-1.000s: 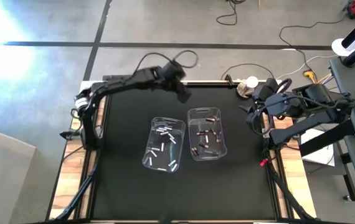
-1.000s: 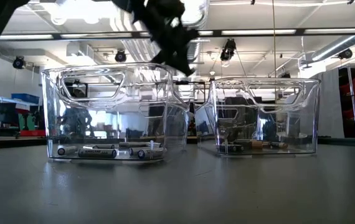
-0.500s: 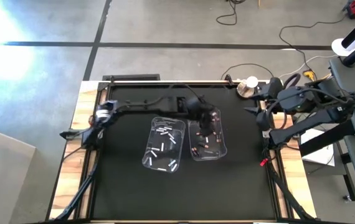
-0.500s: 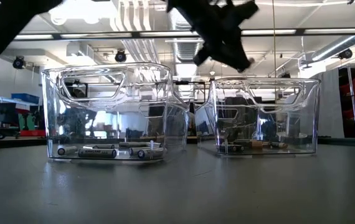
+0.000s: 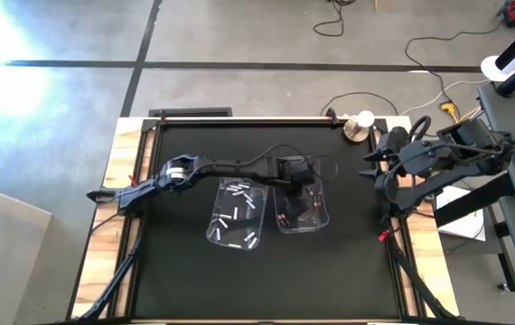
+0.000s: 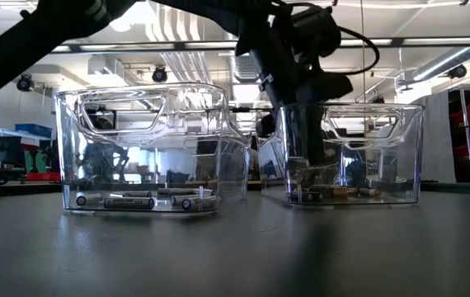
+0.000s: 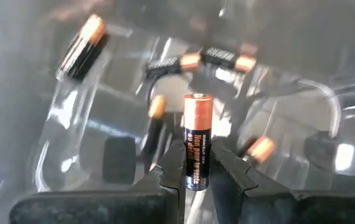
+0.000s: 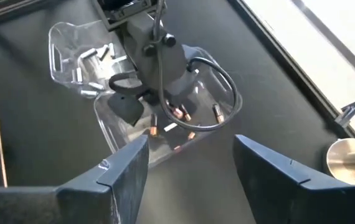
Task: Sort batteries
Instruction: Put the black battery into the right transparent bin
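Two clear bins stand side by side mid-table. The left bin (image 5: 237, 213) holds several white batteries (image 5: 239, 191). The right bin (image 5: 323, 215) holds several dark batteries with copper ends (image 7: 83, 46). My left gripper (image 5: 297, 193) reaches down inside the right bin (image 6: 359, 153) and is shut on one dark battery (image 7: 197, 140). In the low view it (image 6: 301, 136) shows behind the bin's wall. My right gripper (image 5: 371, 168) waits open near the table's right edge; its fingers (image 8: 123, 169) stand wide apart. My left gripper pinches the dark battery by its black body (image 7: 196, 163) between the two fingertips (image 7: 167, 163). The fingers come from above, pointing down into the right bin, and the battery lies along them. Its copper end (image 7: 198, 107) sticks out past the fingertips toward the bin floor.
A round metal object (image 5: 359, 127) sits at the table's far right corner. Cables (image 5: 348, 97) run over the floor beyond the far edge. Black table surface lies bare around the bins (image 5: 185, 262). Wooden rails edge both sides of the table (image 5: 104, 244).
My left arm has swung from the table's far edge toward the near side and the right, over the right bin, and has gone down into it. My right arm has shifted slightly by the right edge. The bins have stayed in place.
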`<act>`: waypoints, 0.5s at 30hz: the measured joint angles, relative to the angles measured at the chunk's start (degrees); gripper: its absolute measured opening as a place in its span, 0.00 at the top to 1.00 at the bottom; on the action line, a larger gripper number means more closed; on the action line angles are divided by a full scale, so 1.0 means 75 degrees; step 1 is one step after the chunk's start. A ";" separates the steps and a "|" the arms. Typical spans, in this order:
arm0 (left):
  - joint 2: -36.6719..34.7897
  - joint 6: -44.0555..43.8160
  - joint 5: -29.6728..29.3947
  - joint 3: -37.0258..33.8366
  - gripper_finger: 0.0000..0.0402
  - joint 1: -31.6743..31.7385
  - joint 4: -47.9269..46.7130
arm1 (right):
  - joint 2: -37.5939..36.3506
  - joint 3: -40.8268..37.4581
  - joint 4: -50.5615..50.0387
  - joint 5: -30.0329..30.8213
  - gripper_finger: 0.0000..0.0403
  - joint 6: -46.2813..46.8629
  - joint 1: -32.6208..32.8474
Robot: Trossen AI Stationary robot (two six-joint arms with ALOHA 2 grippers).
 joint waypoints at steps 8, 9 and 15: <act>0.0163 0.0105 0.0257 -0.0167 0.92 -0.0083 0.0152 | -0.0027 -0.0009 -0.0012 0.0182 0.45 -0.0111 -0.0003; 0.0226 0.0103 0.0248 -0.0175 0.92 -0.0080 0.0146 | -0.0027 -0.0009 -0.0012 0.0204 0.45 -0.0106 -0.0003; 0.0430 0.0080 0.0240 -0.0172 0.92 -0.0069 0.0130 | -0.0027 -0.0009 -0.0014 0.0257 0.46 -0.0043 -0.0003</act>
